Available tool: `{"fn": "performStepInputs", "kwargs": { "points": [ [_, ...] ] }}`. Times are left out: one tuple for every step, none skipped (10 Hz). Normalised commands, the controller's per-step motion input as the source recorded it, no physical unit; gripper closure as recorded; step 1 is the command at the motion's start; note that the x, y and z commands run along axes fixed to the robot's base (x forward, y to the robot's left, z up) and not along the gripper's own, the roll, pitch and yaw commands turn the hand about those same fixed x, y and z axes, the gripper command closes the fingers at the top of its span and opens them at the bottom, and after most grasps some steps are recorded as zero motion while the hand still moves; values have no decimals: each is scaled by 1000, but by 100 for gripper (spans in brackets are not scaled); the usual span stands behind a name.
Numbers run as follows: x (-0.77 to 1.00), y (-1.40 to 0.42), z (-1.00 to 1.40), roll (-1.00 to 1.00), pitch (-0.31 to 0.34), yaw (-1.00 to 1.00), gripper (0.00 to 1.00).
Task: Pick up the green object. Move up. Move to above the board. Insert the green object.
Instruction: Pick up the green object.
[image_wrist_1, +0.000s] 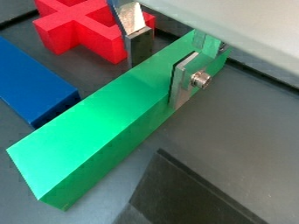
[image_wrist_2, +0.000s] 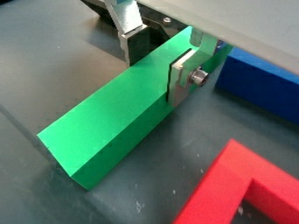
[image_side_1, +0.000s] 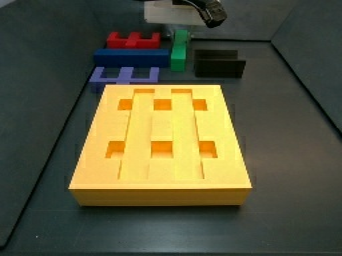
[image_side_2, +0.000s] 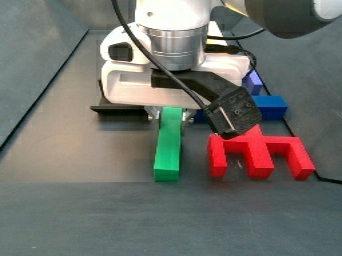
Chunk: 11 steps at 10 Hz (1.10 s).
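The green object (image_wrist_1: 100, 131) lies on the dark bench (image_wrist_1: 222, 122), with the tool (image_wrist_1: 158, 59) pinching its middle in both wrist views (image_wrist_2: 155, 58). In a side view it lies behind the board (image_side_1: 163, 145), beside a red piece (image_side_2: 261, 157).

Robot lab: end effector (image_wrist_1: 158, 63) (dark bench).

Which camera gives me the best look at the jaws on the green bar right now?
A wrist view: the gripper straddles the green object near its middle. One side view shows the jaws too, but part of the bar is hidden.
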Motion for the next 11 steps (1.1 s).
{"fn": "performStepInputs", "kwargs": {
  "points": [
    [0, 0, 0, 0, 0, 0, 100],
    [0, 0, 0, 0, 0, 0, 100],
    [0, 0, 0, 0, 0, 0, 100],
    [0, 0, 0, 0, 0, 0, 100],
    [0, 0, 0, 0, 0, 0, 100],
    [0, 0, 0, 0, 0, 0, 100],
    [0, 0, 0, 0, 0, 0, 100],
    [0, 0, 0, 0, 0, 0, 100],
    [0, 0, 0, 0, 0, 0, 100],
    [0, 0, 0, 0, 0, 0, 100],
    [0, 0, 0, 0, 0, 0, 100]
  ]
}}
